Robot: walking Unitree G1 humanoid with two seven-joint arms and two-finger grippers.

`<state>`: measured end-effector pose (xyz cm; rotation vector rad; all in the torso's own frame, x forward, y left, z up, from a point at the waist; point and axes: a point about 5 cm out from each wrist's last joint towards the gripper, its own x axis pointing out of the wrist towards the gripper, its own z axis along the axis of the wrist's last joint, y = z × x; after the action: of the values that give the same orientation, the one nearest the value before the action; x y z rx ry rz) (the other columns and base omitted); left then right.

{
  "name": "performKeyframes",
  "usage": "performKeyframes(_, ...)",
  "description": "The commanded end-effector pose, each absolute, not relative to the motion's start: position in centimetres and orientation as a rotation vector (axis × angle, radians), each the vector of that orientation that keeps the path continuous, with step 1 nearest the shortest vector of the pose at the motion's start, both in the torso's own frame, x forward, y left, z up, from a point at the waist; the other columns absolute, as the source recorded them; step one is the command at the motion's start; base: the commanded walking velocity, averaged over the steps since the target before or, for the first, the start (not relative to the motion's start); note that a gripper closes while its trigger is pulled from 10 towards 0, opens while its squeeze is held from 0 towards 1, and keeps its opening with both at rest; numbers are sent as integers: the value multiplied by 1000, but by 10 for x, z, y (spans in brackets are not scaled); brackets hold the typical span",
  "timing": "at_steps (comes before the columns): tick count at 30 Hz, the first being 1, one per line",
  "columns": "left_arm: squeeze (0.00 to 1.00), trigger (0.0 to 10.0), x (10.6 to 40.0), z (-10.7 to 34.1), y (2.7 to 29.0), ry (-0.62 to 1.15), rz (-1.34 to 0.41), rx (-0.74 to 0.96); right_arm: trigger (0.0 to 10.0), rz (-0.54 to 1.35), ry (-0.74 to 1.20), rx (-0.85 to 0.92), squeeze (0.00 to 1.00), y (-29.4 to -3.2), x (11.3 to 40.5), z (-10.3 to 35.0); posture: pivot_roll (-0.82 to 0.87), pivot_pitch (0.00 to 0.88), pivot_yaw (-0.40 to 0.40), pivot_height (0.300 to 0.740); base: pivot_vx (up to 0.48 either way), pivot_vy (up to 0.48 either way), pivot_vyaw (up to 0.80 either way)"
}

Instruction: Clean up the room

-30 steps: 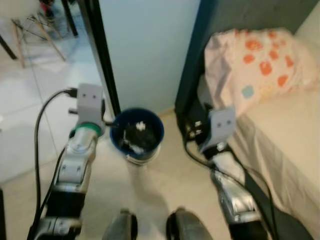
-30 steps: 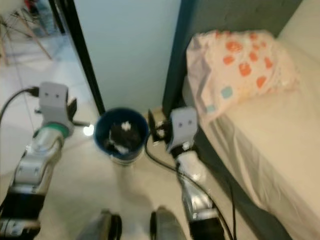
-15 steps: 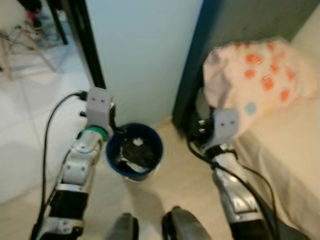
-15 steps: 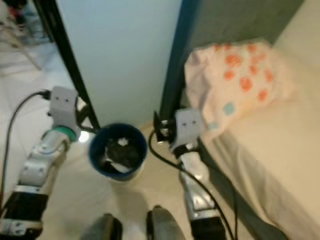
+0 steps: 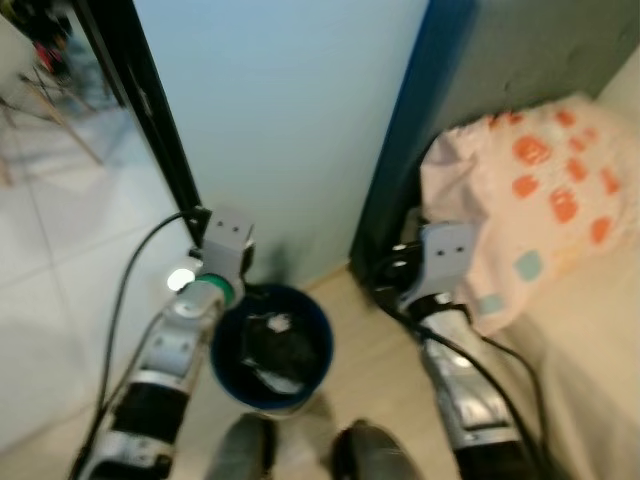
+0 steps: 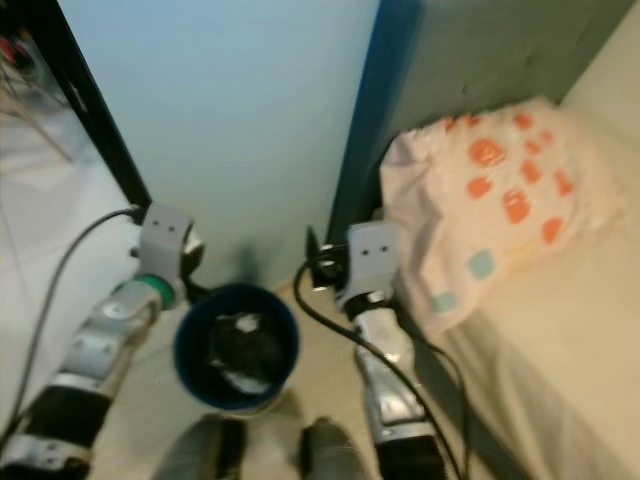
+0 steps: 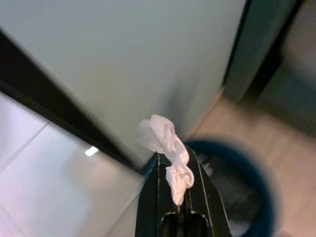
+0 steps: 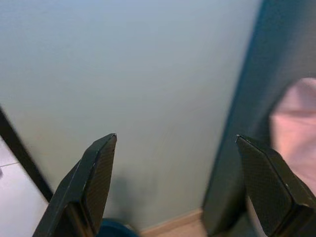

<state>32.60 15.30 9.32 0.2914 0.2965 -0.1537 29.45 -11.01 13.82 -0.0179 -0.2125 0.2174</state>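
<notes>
Left gripper is clenched on a crumpled white tissue, pinched between the two black fingers with most of the wad sticking out past the tips. In the head views the left arm reaches forward at the left rim of the blue bin, which sits on the floor against the pale wall, just in front of the robot's feet; the bin already holds dark and white trash. From the wrist view the bin rim sits beyond and to one side of the fingertips, so the tissue looks near the edge rather than clearly over the opening, hard to say exactly. Right gripper is spread wide, holding nothing, pointed at the wall beside the bed with the spotted pillow. Risks, as a judgement: letting go now could drop the tissue on the floor outside the rim or between bin and wall; a light tissue may cling to a finger; the arm could nudge the bin; head views are blurry, so alignment is uncertain.
</notes>
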Motion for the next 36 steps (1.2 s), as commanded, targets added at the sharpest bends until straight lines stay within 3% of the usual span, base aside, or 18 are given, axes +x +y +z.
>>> performKeyframes(1,0,10000,318,72,156,362,-138,386,10000,197,-170,-32,0,-119,292,128,-113,167,49,705,0,0,0)
performKeyframes(4,0,10000,316,64,160,401,-122,419,10000,198,-166,-32,0,-119,291,128,-111,169,47,705,0,0,0)
performKeyframes(7,0,10000,303,31,161,582,-180,340,10000,204,-157,-31,0,-118,290,126,-111,179,44,705,0,0,0)
performKeyframes(13,0,10000,303,25,157,581,-207,305,10000,209,-157,-29,0,-116,290,126,-114,188,41,705,0,0,0)
performKeyframes(14,333,10000,305,25,155,565,-213,306,10000,213,-157,-28,0,-115,290,126,-116,192,40,705,0,0,0)
performKeyframes(15,333,10000,305,25,155,565,-213,306,10000,213,-157,-28,0,-115,290,126,-116,192,40,705,0,0,0)
performKeyframes(16,1000,10000,308,26,150,554,-225,305,10000,217,-156,-27,0,-114,290,126,-117,198,40,705,0,0,0)
performKeyframes(26,1000,10000,317,29,117,531,-412,247,10000,245,-118,-38,0,-111,286,121,-127,204,47,705,0,0,0)
performKeyframes(32,976,10000,314,24,116,537,-439,290,10000,258,-24,-96,0,-116,284,108,-127,197,51,705,0,0,0)
performKeyframes(33,0,10000,314,24,116,534,-435,296,10000,252,-19,-99,0,-118,283,107,-129,196,51,705,0,0,0)
performKeyframes(36,0,10000,317,30,126,487,-387,288,10000,244,-30,-98,0,-124,280,110,-130,190,55,705,0,0,0)
